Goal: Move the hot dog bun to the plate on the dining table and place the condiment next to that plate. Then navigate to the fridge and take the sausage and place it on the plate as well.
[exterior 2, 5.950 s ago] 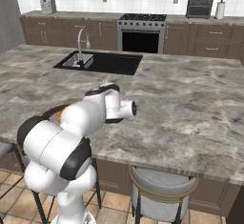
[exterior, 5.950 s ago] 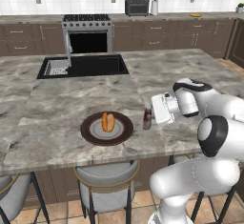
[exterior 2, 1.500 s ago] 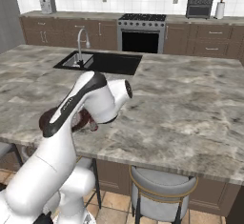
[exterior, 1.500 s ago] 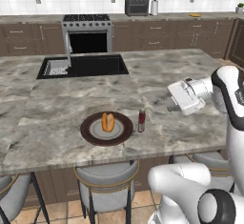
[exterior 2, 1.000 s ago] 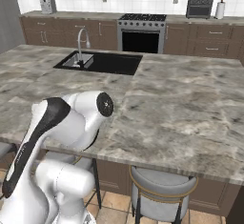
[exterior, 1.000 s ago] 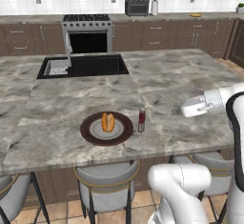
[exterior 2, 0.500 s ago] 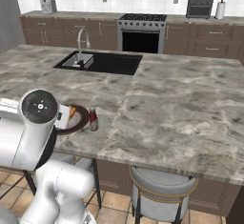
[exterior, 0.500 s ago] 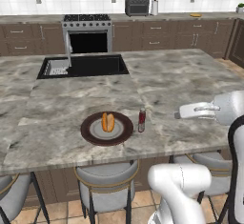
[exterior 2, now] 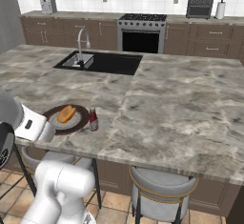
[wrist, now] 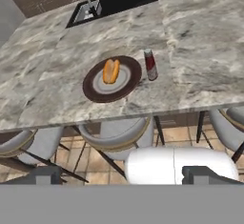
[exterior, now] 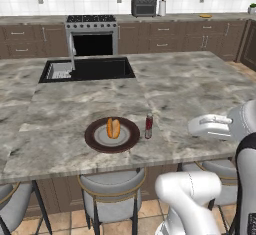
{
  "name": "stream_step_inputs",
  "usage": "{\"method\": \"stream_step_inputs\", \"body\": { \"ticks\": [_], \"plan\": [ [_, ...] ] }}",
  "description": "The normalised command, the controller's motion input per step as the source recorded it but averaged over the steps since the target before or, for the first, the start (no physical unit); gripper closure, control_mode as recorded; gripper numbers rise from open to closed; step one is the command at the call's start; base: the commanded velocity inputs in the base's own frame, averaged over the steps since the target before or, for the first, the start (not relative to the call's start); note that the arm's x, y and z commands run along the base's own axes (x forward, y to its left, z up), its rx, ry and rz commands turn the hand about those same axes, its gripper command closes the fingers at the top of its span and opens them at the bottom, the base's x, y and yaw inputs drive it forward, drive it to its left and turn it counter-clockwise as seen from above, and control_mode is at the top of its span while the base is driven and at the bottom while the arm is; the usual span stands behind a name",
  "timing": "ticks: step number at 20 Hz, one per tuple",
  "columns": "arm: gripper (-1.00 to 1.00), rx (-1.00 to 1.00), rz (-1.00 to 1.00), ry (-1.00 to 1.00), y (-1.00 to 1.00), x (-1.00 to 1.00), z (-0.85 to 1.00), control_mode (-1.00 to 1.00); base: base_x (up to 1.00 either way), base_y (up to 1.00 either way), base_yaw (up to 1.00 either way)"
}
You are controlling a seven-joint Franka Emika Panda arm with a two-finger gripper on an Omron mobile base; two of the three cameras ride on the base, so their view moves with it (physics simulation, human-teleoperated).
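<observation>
Bun plated, ketchup beside it, lower-centre of frame.
Oblong orange-tan split bun (exterior: 113, 128) on round dark-brown plate (exterior: 95, 140), grey centre; slim red bottle (exterior: 148, 126) just right; veined marble top (exterior: 175, 89); gripper (wrist: 121, 174) fingers spread wide, empty.

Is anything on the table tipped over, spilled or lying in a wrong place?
Nothing stands out. The bun lies on the plate, the ketchup stands upright just beside the plate, and the table shows no spill.
</observation>
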Motion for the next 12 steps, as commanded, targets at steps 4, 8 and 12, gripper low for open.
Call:
{"method": "stream_step_inputs", "body": {
  "ticks": [4,8,12],
  "plan": [
    [-1.0,0.0,0.0,0.01,-0.01,0.01,-0.05,-1.0,0.0,0.0,0.0],
    [-1.0,0.01,-0.04,0.0,-0.34,-0.15,0.0,-1.0,0.0,0.0,0.0],
    [-1.0,0.01,-0.04,0.0,-0.12,-0.08,0.0,1.0,-0.32,-0.39,-0.29]
  ]
}}
